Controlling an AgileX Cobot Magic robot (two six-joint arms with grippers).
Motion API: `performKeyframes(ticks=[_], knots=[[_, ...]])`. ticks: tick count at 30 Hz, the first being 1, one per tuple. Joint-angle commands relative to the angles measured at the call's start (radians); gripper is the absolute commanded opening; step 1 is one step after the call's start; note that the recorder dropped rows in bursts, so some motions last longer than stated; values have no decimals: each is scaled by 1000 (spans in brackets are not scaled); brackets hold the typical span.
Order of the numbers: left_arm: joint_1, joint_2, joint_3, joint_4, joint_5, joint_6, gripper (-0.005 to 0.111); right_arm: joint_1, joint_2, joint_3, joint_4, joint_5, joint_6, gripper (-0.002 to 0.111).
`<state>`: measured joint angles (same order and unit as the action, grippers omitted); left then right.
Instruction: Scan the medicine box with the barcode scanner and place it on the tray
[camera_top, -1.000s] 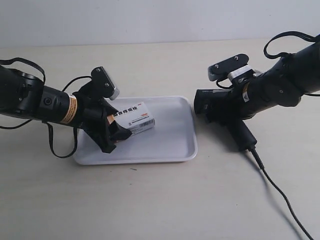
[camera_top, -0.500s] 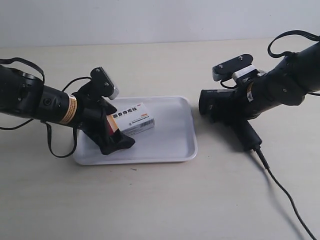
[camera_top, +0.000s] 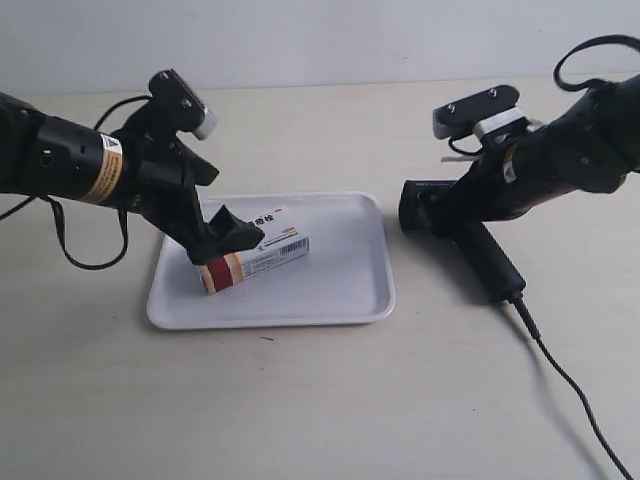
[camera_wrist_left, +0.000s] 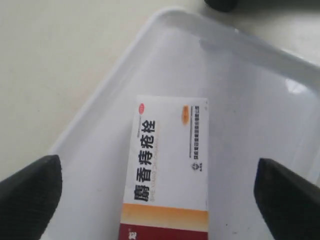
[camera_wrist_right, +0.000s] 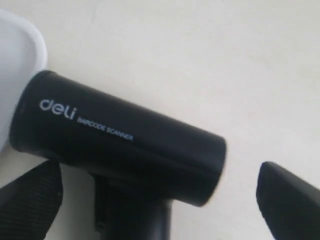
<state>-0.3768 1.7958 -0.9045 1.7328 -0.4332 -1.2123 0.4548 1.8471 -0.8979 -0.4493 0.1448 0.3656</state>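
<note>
Noted nearest, lower right of the exterior view, the black cable (camera_top: 570, 390) trailing across the bare table (camera_top: 300, 420); traced it up to the barcode scanner (camera_top: 488, 262), right of centre, apparently lying on the table just beside the tray's right rim, head toward the tray.

Found the tray (camera_top: 340, 270) at centre; found the medicine box (camera_top: 256, 262) lying flat in its left half, striped end toward the lower left, barcode side facing the viewer; judged placement done.

Left gripper (camera_wrist_left: 160, 197): released; saw its fingers (camera_wrist_left: 30, 195) spread wide either side of the box in the left wrist view, clear of the cardboard; hovering over the box's striped end.

Right gripper (camera_wrist_right: 160, 200): read as released too; jaws wide around the scanner head in the right wrist view, one finger (camera_wrist_right: 287, 200) well apart from the plastic, the other close to it; contact there not clear.

Step in hand, judged: backing the left arm off the placed box. To do it well: keep jaws wide; lift straight up before swinging away; avoid clipping the box end or the near-left tray rim, since a light carton on smooth plastic would likely slide; same care on the right so the scanner is not nudged toward the tray.
</note>
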Motion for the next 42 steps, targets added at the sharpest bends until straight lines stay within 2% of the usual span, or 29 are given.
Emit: performKeyframes(ticks=[1, 3, 6, 7, 8, 9, 10, 12, 13, 16, 19, 23, 28, 35, 42], knots=[[-1, -131, 37, 12, 1, -48, 92, -2, -208, -5, 6, 147, 0, 97], [-1, -197, 56, 12, 1, -57, 76, -2, -308, 9, 21, 180, -3, 88], [-1, -304, 87, 12, 1, -120, 40, -2, -509, 62, 31, 159, -6, 64], [-1, -349, 107, 12, 1, -150, 21, -2, -575, 92, 31, 133, -6, 51], [-1, -380, 125, 12, 1, -165, 8, -2, -640, 115, 31, 107, -2, 42], [-1, -416, 147, 12, 5, -175, 1, -2, -691, 141, 31, 76, 1, 33], [-1, -453, 186, 12, 18, -185, 2, -2, -764, 182, 31, 18, 1, 20], [-1, -518, 249, -7, 55, -187, 1, -2, -856, 251, 42, -71, 5, 3], [-1, -564, 288, -70, 94, -182, 1, -2, -921, 291, 59, -123, 5, 0], [-1, -677, 408, -201, 214, -149, 1, -2, -1052, 413, 87, -231, 5, 0], [-1, -808, 520, -277, 257, -127, 1, -2, -1150, 516, 92, -275, 4, 0], [-1, -1001, 659, -344, 318, -129, 1, -2, -1231, 602, 136, -277, 4, 0], [-1, -1243, 789, -390, 409, -146, 1, -2, -1270, 623, 136, -241, 4, 0], [-1, -1436, 858, -356, 369, -146, 1, -2, -1273, 623, 145, -247, 0, 0], [-1, -1475, 858, -335, 376, -122, 1, -2, -1273, 623, 144, -247, 2, 0]])
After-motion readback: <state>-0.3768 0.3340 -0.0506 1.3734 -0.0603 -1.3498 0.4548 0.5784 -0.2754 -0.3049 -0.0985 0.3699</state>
